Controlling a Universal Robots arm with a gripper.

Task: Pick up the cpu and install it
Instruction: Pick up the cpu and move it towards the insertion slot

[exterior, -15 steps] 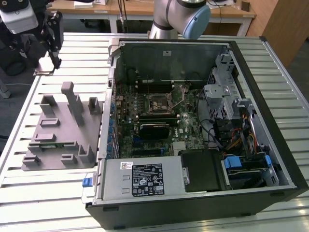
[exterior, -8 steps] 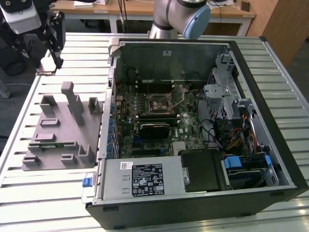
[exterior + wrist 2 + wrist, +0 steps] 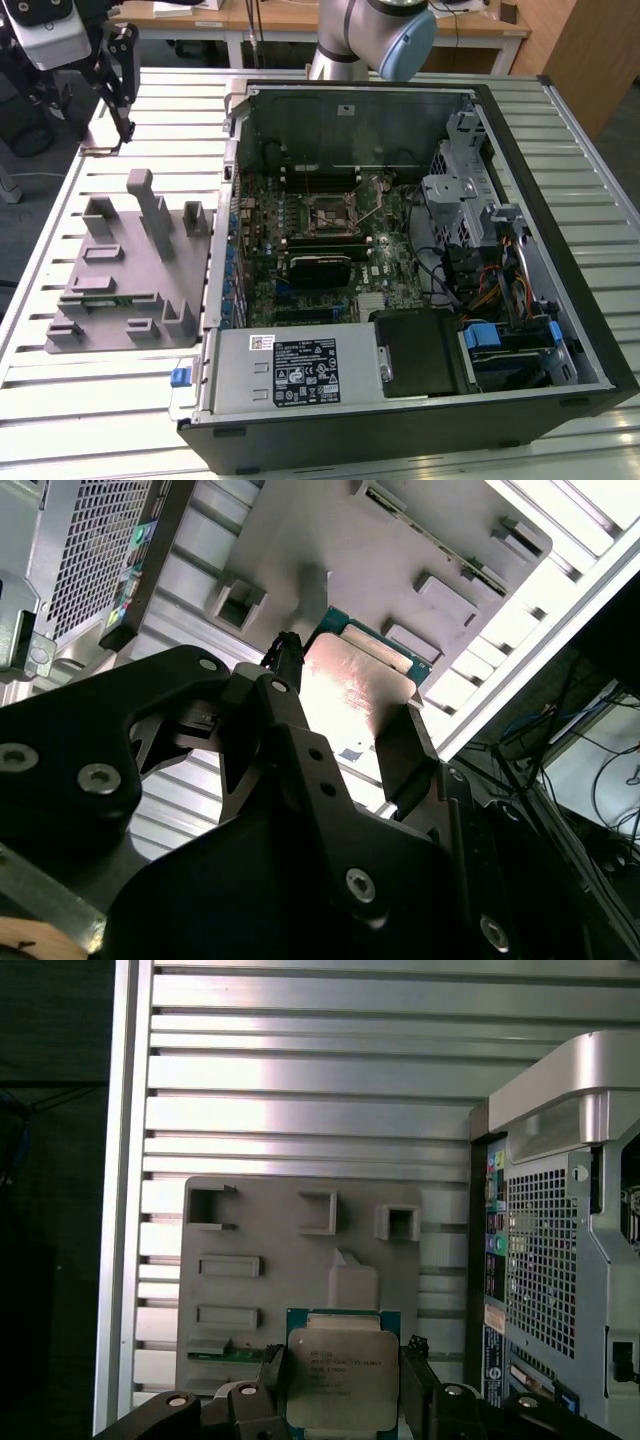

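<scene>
1. Claw point(image 3: 343, 1365) is closed on the cpu point(image 3: 340, 1380): in both wrist views its two black fingers point(image 3: 272, 1372) press on opposite edges of the chip
2. Cpu shows its silvery metal top in the first wrist view, with a thin green rim along one edge; in the second wrist view that top catches a bright glare
3. Held this way, the cpu is off the table point(image 3: 330, 85), with nothing but the fingers touching it
4. In the exterior view the claw hangs over the table's corner at the exterior view's upper left, just past one end of the grey tray point(image 3: 130, 270)
5. Tray lies flat on the slatted table and carries raised blocks, posts and shallow slots; a narrow green strip point(image 3: 240, 1353) sits in one slot toward the end away from the claw
6. In the first wrist view the tray appears behind the cpu, and the perforated wall of the case point(image 3: 545, 1260) stands beside it
7. Case lies open on its side, at the exterior view's right of the tray and just beside it
8. Motherboard point(image 3: 300, 270) fills the case floor, and the square socket point(image 3: 330, 215) with its metal frame sits near the board's middle, well apart from the claw and cpu
9. Arm point(image 3: 370, 35) rises behind the case at the top of the exterior view
</scene>
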